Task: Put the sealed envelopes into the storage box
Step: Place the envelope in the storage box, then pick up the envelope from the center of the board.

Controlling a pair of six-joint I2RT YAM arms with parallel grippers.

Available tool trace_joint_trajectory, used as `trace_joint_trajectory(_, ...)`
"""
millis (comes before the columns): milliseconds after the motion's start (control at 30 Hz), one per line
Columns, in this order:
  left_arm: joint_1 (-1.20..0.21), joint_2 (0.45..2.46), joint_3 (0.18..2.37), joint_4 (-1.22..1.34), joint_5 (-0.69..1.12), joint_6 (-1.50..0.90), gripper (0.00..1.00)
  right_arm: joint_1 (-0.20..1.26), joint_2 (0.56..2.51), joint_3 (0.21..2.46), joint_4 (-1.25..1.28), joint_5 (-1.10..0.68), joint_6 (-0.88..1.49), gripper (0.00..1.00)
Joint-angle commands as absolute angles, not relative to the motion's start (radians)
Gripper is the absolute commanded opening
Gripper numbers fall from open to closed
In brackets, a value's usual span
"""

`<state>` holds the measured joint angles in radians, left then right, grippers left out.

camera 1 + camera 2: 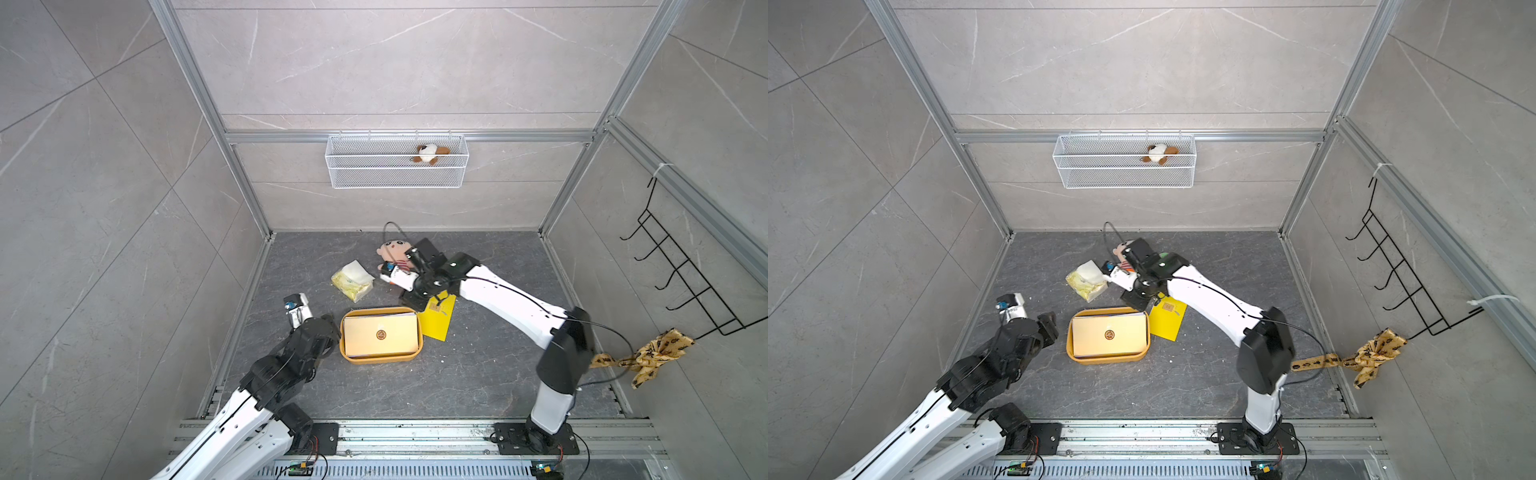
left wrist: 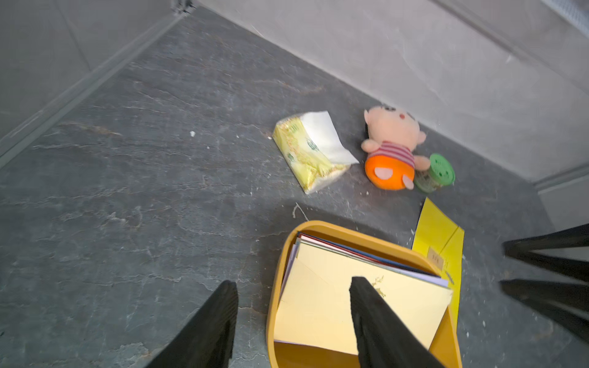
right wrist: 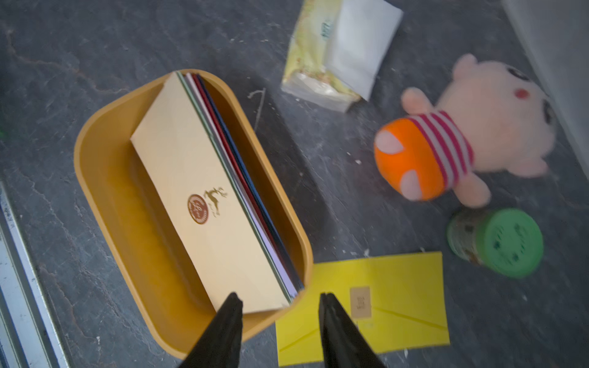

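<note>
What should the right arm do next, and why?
Probably lower the right gripper onto the yellow envelope and pinch its edge: it lies flat beside the storage box, the only one seen outside it, and the jaws stand open and empty.

The storage box (image 1: 380, 360) sits near the centre of the table (image 1: 457, 374). The stack of envelopes (image 1: 380, 334) lies in it. The loose envelope (image 1: 436, 324) lies on the table against the box's right rim. The tissue pack (image 1: 352, 280) lies behind the box. The plush doll (image 1: 390, 251) lies behind and right of the pack, near the back edge, with the jar (image 2: 435, 173) just beside it. The wire basket (image 1: 397, 176) hangs on the back wall, and the small plush toy (image 1: 430, 153) sits in its right end. The hook rack (image 1: 681, 274) hangs on the right wall, and the cloth (image 1: 648, 353) hangs at its front end.
</note>
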<state>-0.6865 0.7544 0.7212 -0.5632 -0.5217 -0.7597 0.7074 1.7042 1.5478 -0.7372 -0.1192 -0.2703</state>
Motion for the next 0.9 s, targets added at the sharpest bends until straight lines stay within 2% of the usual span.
trace_joint_trajectory(0,-0.687,0.924,0.813,-0.389,-0.324,-0.636,0.55,0.661,1.546,1.337,-0.497,-0.059,0.065,0.46)
trace_joint_trajectory(133,-0.687,1.212,1.0,-0.362,-0.184,-0.57,0.44,0.595,1.404,1.091,-0.404,0.007,0.305,0.47)
trace_joint_trajectory(200,-0.687,1.331,1.085,-0.358,-0.148,-0.551,0.42,0.57,1.369,1.02,-0.401,0.051,0.419,0.52)
trace_joint_trajectory(267,-0.687,1.476,1.176,-0.358,-0.108,-0.529,0.4,0.543,1.36,0.974,-0.418,0.069,0.513,0.52)
trace_joint_trajectory(500,-0.684,1.875,1.485,-0.398,0.067,-0.506,0.28,0.44,1.395,0.88,-0.338,0.016,0.621,0.52)
trace_joint_trajectory(667,-0.684,2.066,1.621,-0.434,0.086,-0.499,0.23,0.378,1.495,0.895,-0.288,-0.072,0.659,0.52)
trace_joint_trajectory(867,-0.686,2.178,1.677,-0.436,0.118,-0.513,0.2,0.304,1.617,0.89,-0.19,-0.164,0.744,0.52)
